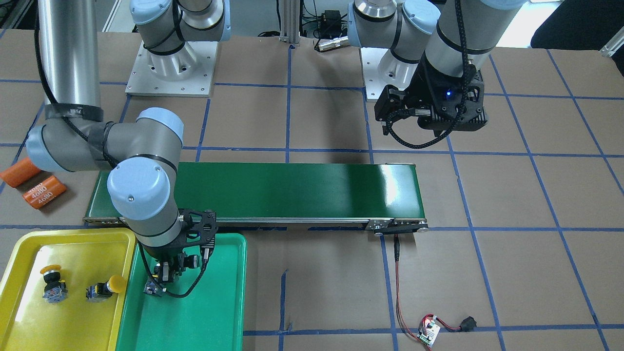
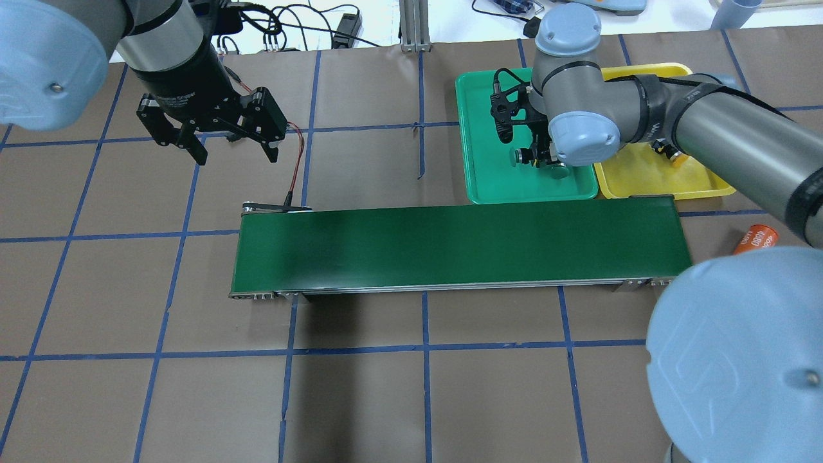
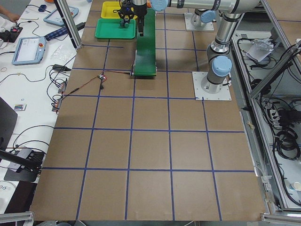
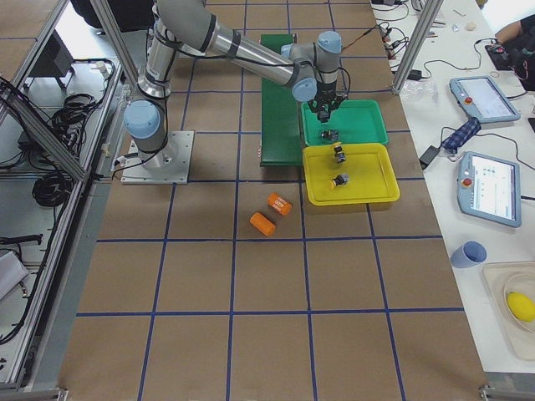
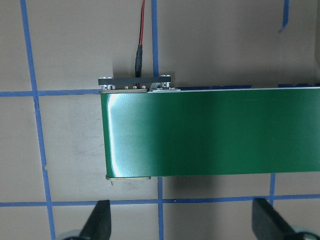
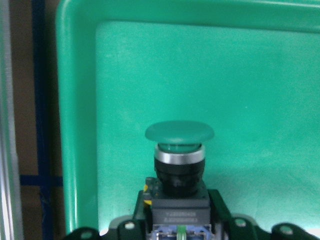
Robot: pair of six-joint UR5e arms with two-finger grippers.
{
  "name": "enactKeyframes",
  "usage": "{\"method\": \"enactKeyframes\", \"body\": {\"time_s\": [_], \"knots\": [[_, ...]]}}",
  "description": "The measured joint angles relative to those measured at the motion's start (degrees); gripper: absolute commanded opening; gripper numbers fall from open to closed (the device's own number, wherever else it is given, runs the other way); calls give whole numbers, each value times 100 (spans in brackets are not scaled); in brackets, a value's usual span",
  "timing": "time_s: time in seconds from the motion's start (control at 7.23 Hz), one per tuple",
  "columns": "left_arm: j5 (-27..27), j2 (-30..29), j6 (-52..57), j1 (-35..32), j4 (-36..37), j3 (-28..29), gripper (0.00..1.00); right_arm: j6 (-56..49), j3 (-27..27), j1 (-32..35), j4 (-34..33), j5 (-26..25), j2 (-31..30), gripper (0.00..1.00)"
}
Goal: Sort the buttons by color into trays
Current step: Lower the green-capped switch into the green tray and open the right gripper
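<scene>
My right gripper (image 1: 165,275) reaches low into the green tray (image 1: 209,302), shut on a green button (image 6: 179,132). The wrist view shows the black-and-grey body between the fingers and the mushroom cap pointing toward the tray's rim. Two yellow buttons (image 1: 51,282) (image 1: 105,287) rest in the yellow tray (image 1: 29,317), which sits right beside the green one. Off the conveyor's other end, my left gripper (image 2: 235,151) hovers open and holds nothing. Its fingertips (image 5: 100,222) show at the bottom of the left wrist view.
A long dark-green conveyor belt (image 1: 253,190) crosses the middle of the table next to both trays. Two orange cylinders (image 1: 45,191) (image 1: 17,171) lie beyond the yellow tray. A small circuit board (image 1: 429,334) with red wires lies near the belt's other end.
</scene>
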Motion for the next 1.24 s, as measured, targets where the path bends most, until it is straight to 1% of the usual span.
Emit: {"method": "enactKeyframes", "body": {"time_s": [0.14, 0.28, 0.41, 0.55, 0.69, 0.97, 1.11, 1.24], "knots": [[0, -8, -7, 2, 0, 3, 100, 86, -62, -8, 46, -3, 95, 100], [-2, -14, -9, 6, 0, 5, 100, 269, -84, -16, 89, 26, 43, 100], [-6, -23, -7, 10, 0, 18, 100, 662, -89, -14, 163, 122, -132, 100], [-8, -35, -5, 14, 0, 31, 100, 1277, -105, -2, 427, 246, -477, 100], [-9, -43, -5, 16, 0, 32, 100, 1931, -131, 7, 845, 318, -913, 100], [-7, -54, -10, 17, 0, 37, 100, 3224, -143, 14, 1841, 347, -1914, 100], [-3, -50, -12, 17, 0, 30, 100, 3992, -121, 14, 2338, 336, -2377, 100], [-1, -34, -13, 18, 0, 15, 100, 5235, -99, 19, 2683, 356, -2777, 100]]}}
